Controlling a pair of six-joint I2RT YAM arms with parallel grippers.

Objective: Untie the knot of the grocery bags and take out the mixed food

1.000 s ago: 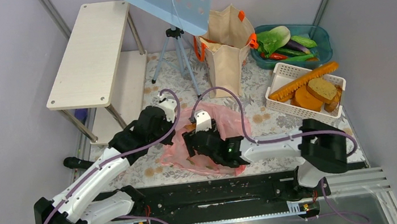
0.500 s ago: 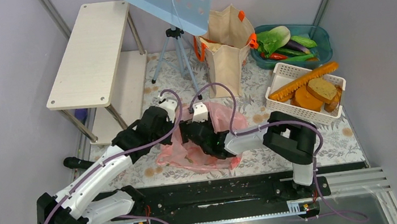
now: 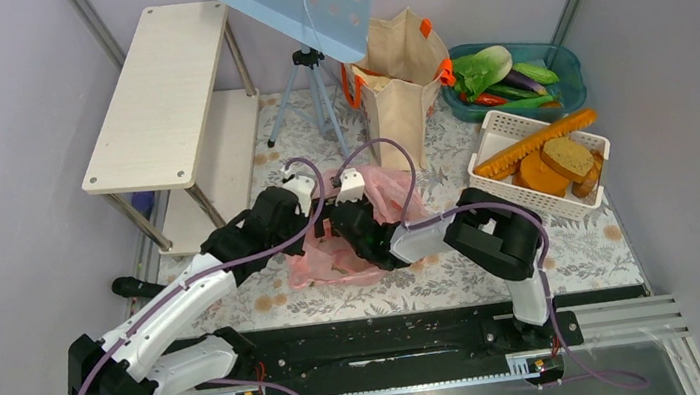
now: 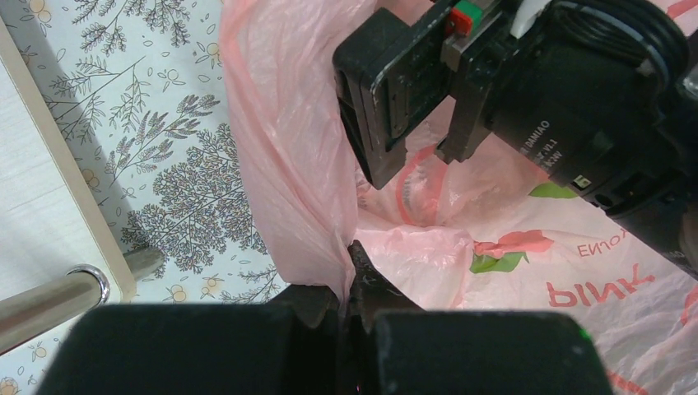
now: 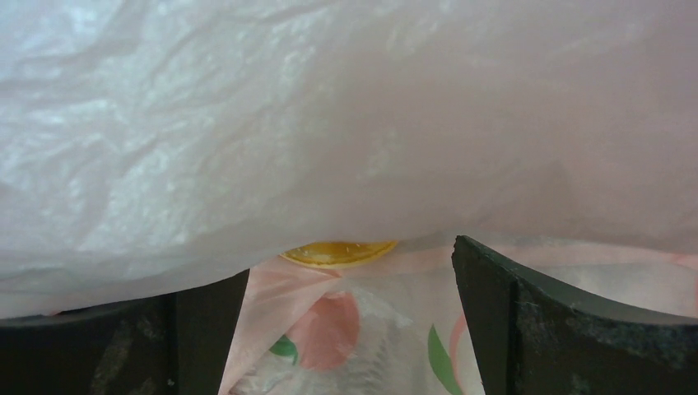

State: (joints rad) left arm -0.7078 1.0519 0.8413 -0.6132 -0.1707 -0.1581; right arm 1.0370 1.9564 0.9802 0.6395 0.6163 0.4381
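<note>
The pink grocery bag (image 3: 329, 263) lies crumpled on the patterned table between both arms. My left gripper (image 3: 317, 224) is shut on a fold of the bag's rim (image 4: 288, 148), the film pinched between its fingertips (image 4: 350, 267). My right gripper (image 3: 344, 220) reaches in from the right, and its black housing (image 4: 535, 107) sits against the bag's mouth. In the right wrist view its jaws (image 5: 350, 325) stand open with only printed film between them. Pink film (image 5: 329, 123) drapes over them. A yellow-orange piece of the mixed food (image 5: 339, 251) peeks out just beyond. No knot shows.
A beige tote (image 3: 403, 85) stands behind the bag. A teal tray of toy vegetables (image 3: 562, 66) and a white basket of bread pieces (image 3: 491, 130) sit at the back right. A white shelf (image 3: 162, 90) and a tripod (image 3: 313, 91) stand at the back left.
My right arm has pushed left and away into the bag's mouth, and its jaws have spread wider. The bag has bunched up toward the left gripper, which keeps its pinch.
</note>
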